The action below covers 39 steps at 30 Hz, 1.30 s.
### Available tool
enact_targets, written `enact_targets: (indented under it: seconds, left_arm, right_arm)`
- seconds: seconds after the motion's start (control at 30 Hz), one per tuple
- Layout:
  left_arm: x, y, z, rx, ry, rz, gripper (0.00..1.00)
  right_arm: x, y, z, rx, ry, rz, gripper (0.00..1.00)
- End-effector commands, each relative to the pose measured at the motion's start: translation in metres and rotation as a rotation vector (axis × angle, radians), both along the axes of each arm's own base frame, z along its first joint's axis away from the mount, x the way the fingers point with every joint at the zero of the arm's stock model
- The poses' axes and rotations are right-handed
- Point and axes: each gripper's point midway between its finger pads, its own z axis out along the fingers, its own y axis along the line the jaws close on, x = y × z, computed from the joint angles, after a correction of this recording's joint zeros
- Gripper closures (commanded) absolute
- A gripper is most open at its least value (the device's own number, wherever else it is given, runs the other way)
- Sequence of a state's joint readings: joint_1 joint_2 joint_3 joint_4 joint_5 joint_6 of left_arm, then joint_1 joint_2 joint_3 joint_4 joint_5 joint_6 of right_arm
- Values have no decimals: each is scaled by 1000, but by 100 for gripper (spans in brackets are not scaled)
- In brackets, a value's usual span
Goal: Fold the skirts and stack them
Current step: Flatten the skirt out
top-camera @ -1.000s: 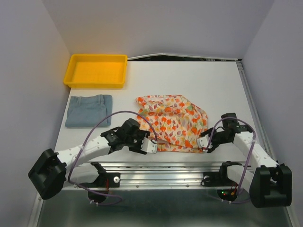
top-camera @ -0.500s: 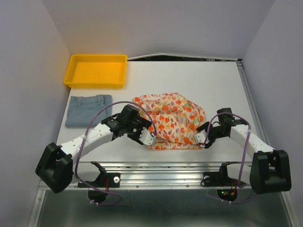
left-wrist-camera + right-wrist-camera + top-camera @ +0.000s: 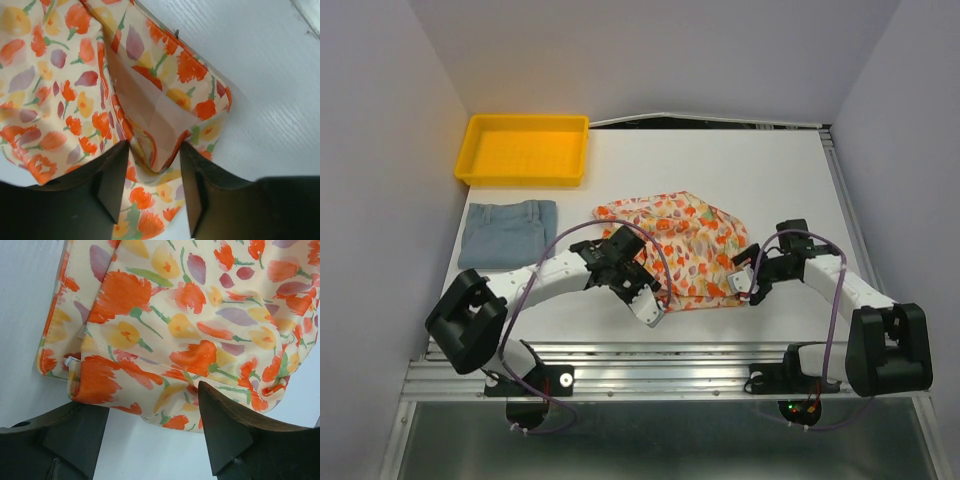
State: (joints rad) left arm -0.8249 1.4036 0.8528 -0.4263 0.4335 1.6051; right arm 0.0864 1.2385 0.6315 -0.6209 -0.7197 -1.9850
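So the table (image 3: 720, 170) has the floral skirt (image 3: 685, 250) rumpled in the middle near the front edge, nowhere near a neat fold yet. The blue skirt (image 3: 508, 232) is already folded flat off to the left, just in front of the yellow tray (image 3: 525, 150). Both arms are down at the floral one's near corners, left arm on the left corner, right arm on the right.

My worry is the grab going lopsided. If one side catches only the top layer, or one side has cloth and the other doesn't, lifting will twist the skirt into a lump instead of a clean fold. It could also drag toward the table's front edge.

The left fingers (image 3: 112, 187) are about half apart with a loose flap of the hem standing up between them, right against their inner faces. I honestly can't tell if it's pinched or just sitting there. The right fingers (image 3: 225, 435) are spread wide, straddling the skirt's edge, which lies flat on the table. They're holding nothing as far as I can see.
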Motion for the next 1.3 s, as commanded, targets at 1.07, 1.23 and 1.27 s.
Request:
enact_targets:
  seconds: [1.07,1.23,1.27]
  left_arm:
    - [213,-43,254,-833,337,1065,100]
    - [227,-51,247,-811,405,1109,100]
    - [229,-52,245,-801,414,1118,100]
  right_arm:
    - [13,-30,30,277,275,-450,0]
    - [15,6,28,359,364,-503,1]
    - [16,11,24,354,381,-519,1]
